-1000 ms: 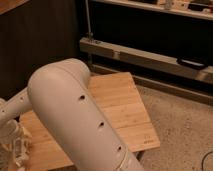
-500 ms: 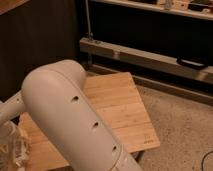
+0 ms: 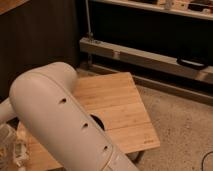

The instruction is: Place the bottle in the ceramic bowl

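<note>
My white arm fills the lower left of the camera view and hides much of the wooden table. A small dark curved piece of the black ceramic bowl shows at the arm's right edge, on the table. The rest of the bowl is hidden. At the lower left edge the gripper shows as a pale, partly see-through shape over the table's left part. I cannot tell the bottle apart from it there. The gripper is to the left of the bowl.
The table's right and front edges drop to a speckled floor. A dark wall stands behind the table. A low metal shelf rail runs along the back right, with a black handle-like thing on it.
The arm has swung left and lower in the view, uncovering more of the table's middle and the dark edge of the bowl.
</note>
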`<state>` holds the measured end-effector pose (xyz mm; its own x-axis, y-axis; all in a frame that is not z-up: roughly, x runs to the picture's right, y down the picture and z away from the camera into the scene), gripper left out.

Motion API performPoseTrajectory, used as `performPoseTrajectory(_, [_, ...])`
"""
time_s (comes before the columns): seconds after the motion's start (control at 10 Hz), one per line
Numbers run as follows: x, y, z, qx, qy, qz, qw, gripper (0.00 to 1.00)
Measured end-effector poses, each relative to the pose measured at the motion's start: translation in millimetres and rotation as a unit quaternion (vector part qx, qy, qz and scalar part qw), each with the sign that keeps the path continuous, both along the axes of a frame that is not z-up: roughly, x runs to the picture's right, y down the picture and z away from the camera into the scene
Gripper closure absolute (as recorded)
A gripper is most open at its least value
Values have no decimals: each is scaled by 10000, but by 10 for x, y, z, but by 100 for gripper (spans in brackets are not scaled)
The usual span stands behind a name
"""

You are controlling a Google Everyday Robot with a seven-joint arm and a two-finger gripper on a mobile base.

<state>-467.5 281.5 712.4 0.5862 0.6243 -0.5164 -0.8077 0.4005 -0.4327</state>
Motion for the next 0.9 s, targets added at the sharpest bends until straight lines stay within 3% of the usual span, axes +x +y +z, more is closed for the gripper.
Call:
performPoseTrajectory(0.5, [41,71,157,-166,181,43,9997,38])
performPoseTrajectory(0.9, [97,32,205,-353,106,-19,9993,77])
